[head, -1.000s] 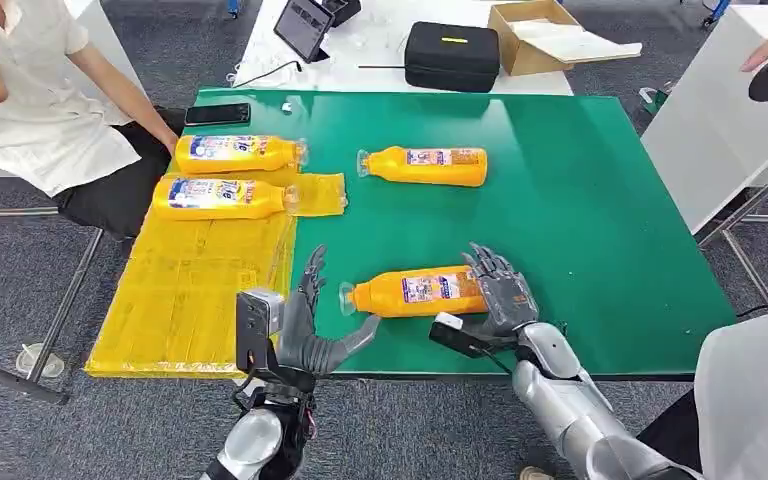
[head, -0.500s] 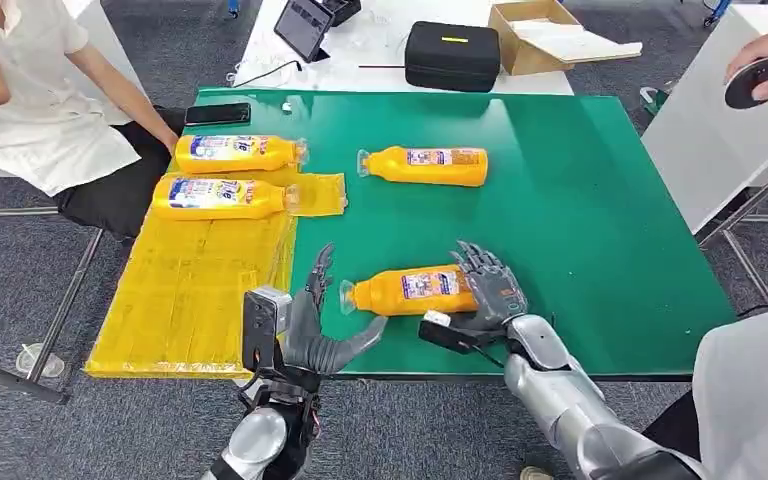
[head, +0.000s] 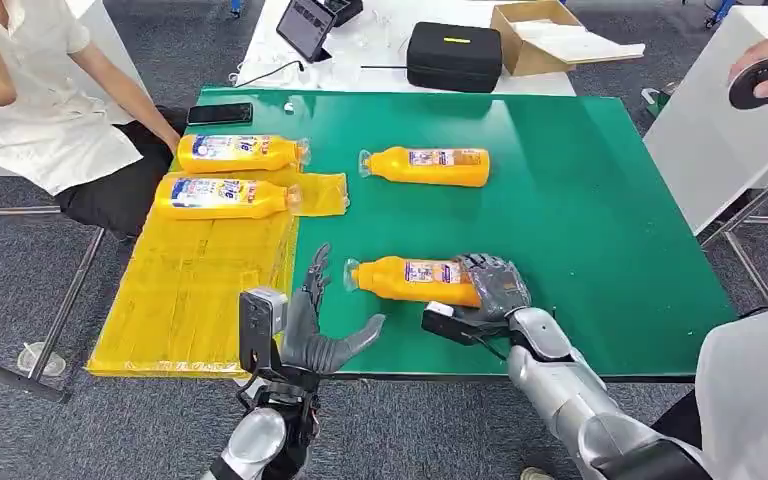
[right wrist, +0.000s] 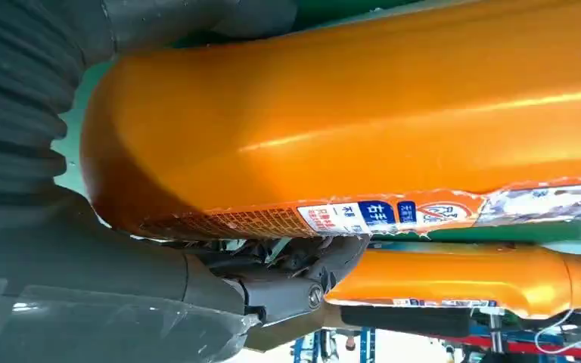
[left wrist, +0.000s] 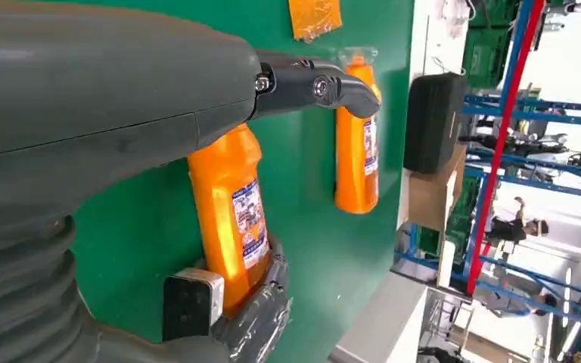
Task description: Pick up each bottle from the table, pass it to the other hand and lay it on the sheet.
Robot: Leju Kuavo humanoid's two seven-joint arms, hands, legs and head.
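While gripping, right robot hand (head: 492,288) wraps glossy orange bottle (head: 415,279)

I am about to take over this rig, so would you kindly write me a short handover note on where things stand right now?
Right hand: grips the base end of the near bottle, cap pointing toward the left hand.
Left hand: holds nothing, fingers apart, beside that bottle's cap at the table's near edge.
Done: two bottles lie on the yellow sheet.
Left: hand the gripped bottle across and lay it on the sheet, then the far bottle lying on the green table.
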